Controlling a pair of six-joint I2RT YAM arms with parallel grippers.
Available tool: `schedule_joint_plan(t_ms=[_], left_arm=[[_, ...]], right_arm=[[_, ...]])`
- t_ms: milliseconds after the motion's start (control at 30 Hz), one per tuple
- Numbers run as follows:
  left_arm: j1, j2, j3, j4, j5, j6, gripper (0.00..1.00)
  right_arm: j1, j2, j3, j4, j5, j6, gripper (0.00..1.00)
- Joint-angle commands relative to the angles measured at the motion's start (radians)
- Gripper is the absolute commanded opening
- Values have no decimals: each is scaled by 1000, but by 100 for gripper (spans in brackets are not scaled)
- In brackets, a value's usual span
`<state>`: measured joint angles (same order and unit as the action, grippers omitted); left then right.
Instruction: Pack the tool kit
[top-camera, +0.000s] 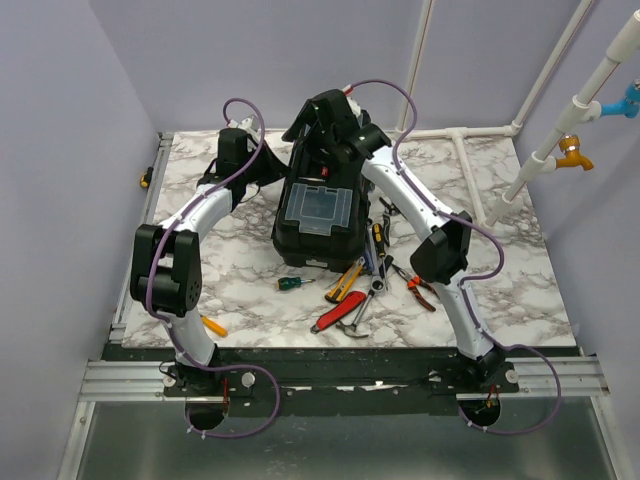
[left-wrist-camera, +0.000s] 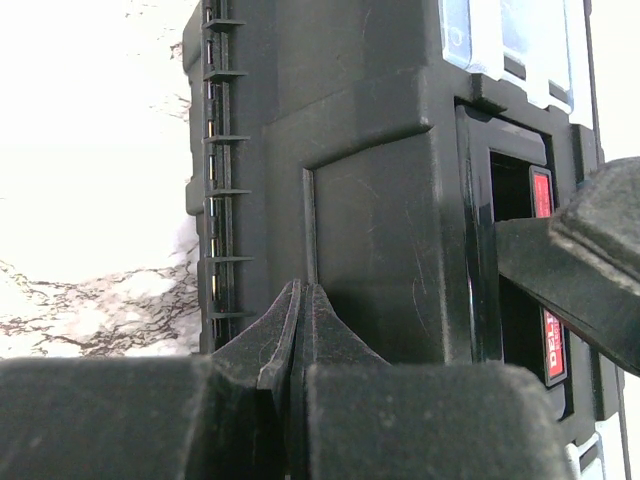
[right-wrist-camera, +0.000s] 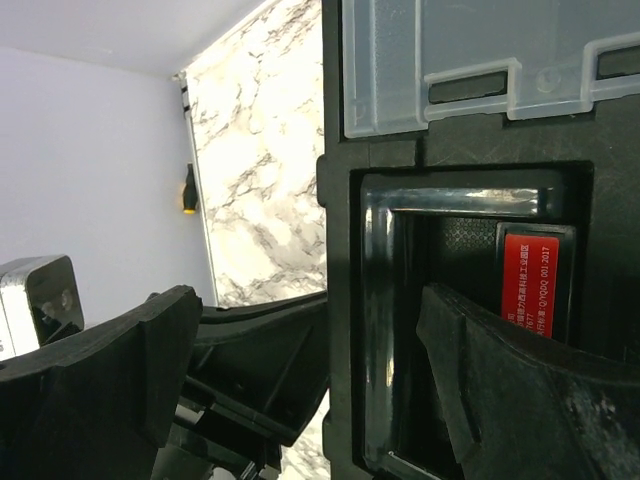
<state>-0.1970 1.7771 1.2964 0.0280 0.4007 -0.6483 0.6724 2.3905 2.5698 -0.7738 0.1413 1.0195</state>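
Top external view: the black toolbox (top-camera: 300, 240) lies lid-up on the marble table (top-camera: 500, 280), its long axis running from the arm bases toward the far edge and leaning a little to the right at the far end. A grey translucent lid compartment (top-camera: 318, 205) sits on the half of the toolbox nearer the bases. The far half is covered by the right arm.

Off the toolbox's near right corner lie loose tools: a green-handled screwdriver (top-camera: 290, 284) just off the near end, a yellow-and-black utility knife (top-camera: 345, 282) beside it, a red-handled tool (top-camera: 330, 318) farther toward the bases, and pliers (top-camera: 420, 290) out to the right.

The left gripper (left-wrist-camera: 305, 295) is at the toolbox's left side. Its fingers are pressed together with nothing between them and their tips are right at the black side wall.

The right gripper (right-wrist-camera: 310, 300) is spread wide across the toolbox's left edge. One finger (right-wrist-camera: 500, 390) is down in the handle recess near a red label (right-wrist-camera: 528, 275), and the other (right-wrist-camera: 120, 370) is outside the wall — neither visibly clamps anything
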Motion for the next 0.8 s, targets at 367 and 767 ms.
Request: schedule_joint_plan(t_ms=[367, 767], left_arm=[[-101, 36, 55, -27, 184, 1, 1], [-99, 26, 96, -91, 189, 35, 1]], right_arm=[[-8, -49, -376, 414, -459, 69, 100], [-80, -213, -846, 1115, -721, 288, 100]])
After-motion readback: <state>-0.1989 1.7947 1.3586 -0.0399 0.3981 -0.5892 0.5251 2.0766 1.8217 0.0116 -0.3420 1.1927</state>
